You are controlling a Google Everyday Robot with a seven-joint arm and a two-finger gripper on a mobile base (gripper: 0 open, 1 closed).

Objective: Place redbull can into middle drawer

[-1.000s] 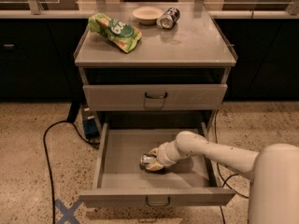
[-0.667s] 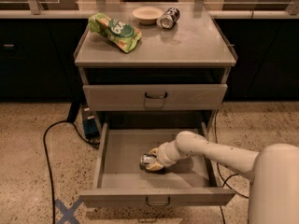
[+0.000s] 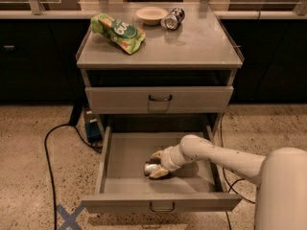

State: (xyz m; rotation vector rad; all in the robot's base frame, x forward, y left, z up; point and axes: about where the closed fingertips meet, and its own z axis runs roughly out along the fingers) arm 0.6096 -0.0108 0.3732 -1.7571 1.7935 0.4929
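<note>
The grey cabinet (image 3: 201,47) fills the middle of the view and serves as the landmark for everything else. To its lower right stands the robot's white body (image 3: 283,190), from which the white arm (image 3: 216,155) reaches leftward across the cabinet's lower right corner. The middle drawer (image 3: 124,152), the lower of the two in view, is pulled fully out toward the camera, its dark loop handle (image 3: 161,207) facing front. Above it the upper drawer front (image 3: 120,99) sits flush with the cabinet. On the cabinet's top, a crumpled green snack bag (image 3: 117,32) lies toward the left, a pale shallow bowl (image 3: 151,15) sits at the back centre, and a dark can (image 3: 173,18) lies on its side just beside the bowl, to its right. Inside the open drawer, near its front and slightly right of centre, the gripper (image 3: 154,165) is low over the drawer floor, its tan fingers (image 3: 157,155) opening on either side of the redbull can (image 3: 149,168), which lies on its side with the silver end pointing left. A black cable (image 3: 48,147) snakes over the floor left of the cabinet, and a blue tape cross (image 3: 69,218) marks the floor by its lower left corner.
</note>
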